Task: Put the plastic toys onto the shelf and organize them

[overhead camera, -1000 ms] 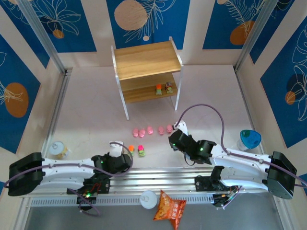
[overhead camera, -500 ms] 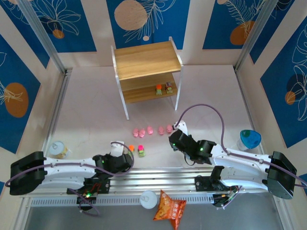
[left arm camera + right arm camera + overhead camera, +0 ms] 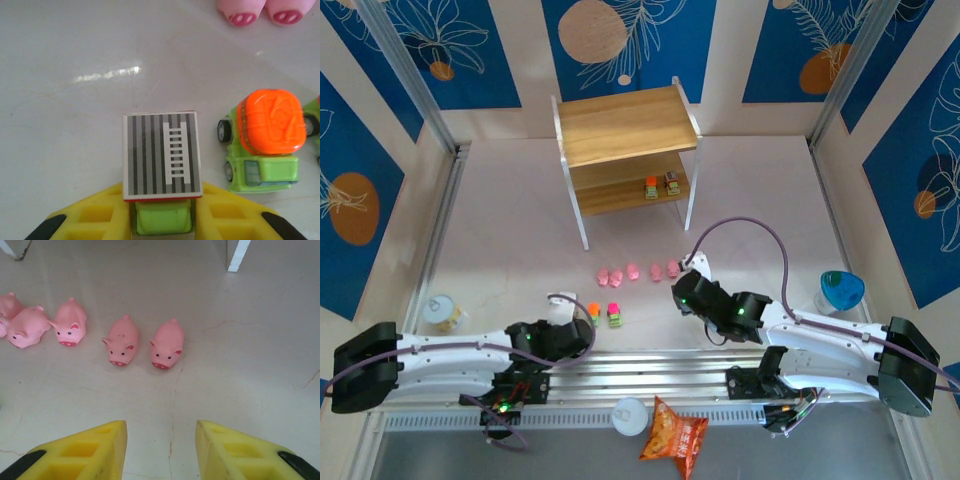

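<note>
My left gripper (image 3: 162, 220) is shut on a blocky toy truck (image 3: 161, 151) with a grey striped ladder top and a green base; in the top view it (image 3: 560, 310) is near the front left. An orange-topped green truck (image 3: 267, 125) stands just to its right, and a pink-topped one (image 3: 614, 313) is beside that. My right gripper (image 3: 161, 440) is open above bare table, short of a row of pink pigs (image 3: 167, 344). The pigs (image 3: 638, 271) lie in front of the shelf (image 3: 625, 125), whose lower board holds two small trucks (image 3: 661, 186).
A tin can (image 3: 440, 312) sits at the left and a blue cup (image 3: 841, 290) at the right. An orange snack bag (image 3: 674, 432) and a white lid (image 3: 630, 415) lie by the front rail. A white shelf leg (image 3: 237, 255) stands beyond the pigs.
The left arm has drawn back slightly to the left, with the ladder truck now in its gripper. The right arm has barely moved.
</note>
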